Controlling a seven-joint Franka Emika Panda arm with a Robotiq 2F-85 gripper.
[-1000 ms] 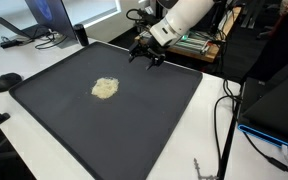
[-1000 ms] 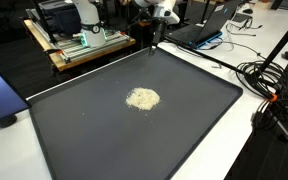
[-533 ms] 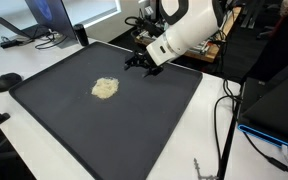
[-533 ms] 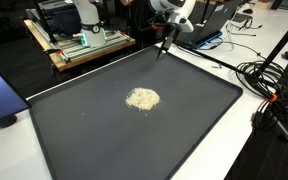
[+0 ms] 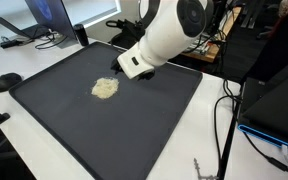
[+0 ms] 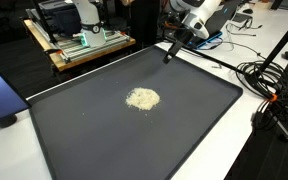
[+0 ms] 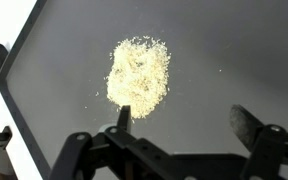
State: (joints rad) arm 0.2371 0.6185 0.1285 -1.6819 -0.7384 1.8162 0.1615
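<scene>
A small pile of pale yellow crumbly grains (image 5: 104, 88) lies on a large dark mat (image 5: 74, 130); it also shows in an exterior view (image 6: 142, 98) and in the wrist view (image 7: 139, 72). My gripper (image 7: 184, 118) hangs above the mat, open and empty, with its jaws spread wide. One fingertip (image 7: 124, 113) stands just at the pile's near edge in the wrist view. In an exterior view the gripper (image 6: 170, 48) is over the mat's far part, apart from the pile. In an exterior view the white arm (image 5: 164, 35) hides most of the gripper.
The mat lies on a white table (image 6: 234, 150). A laptop (image 5: 39, 20) and cables sit at one end. A wooden cart with equipment (image 6: 79, 40) stands behind. Black cables (image 6: 269, 85) and a black mouse (image 5: 6, 82) lie beside the mat.
The arm has swung from the mat's far edge in over the mat toward the pile. The gripper has stayed open. The pile has not moved.
</scene>
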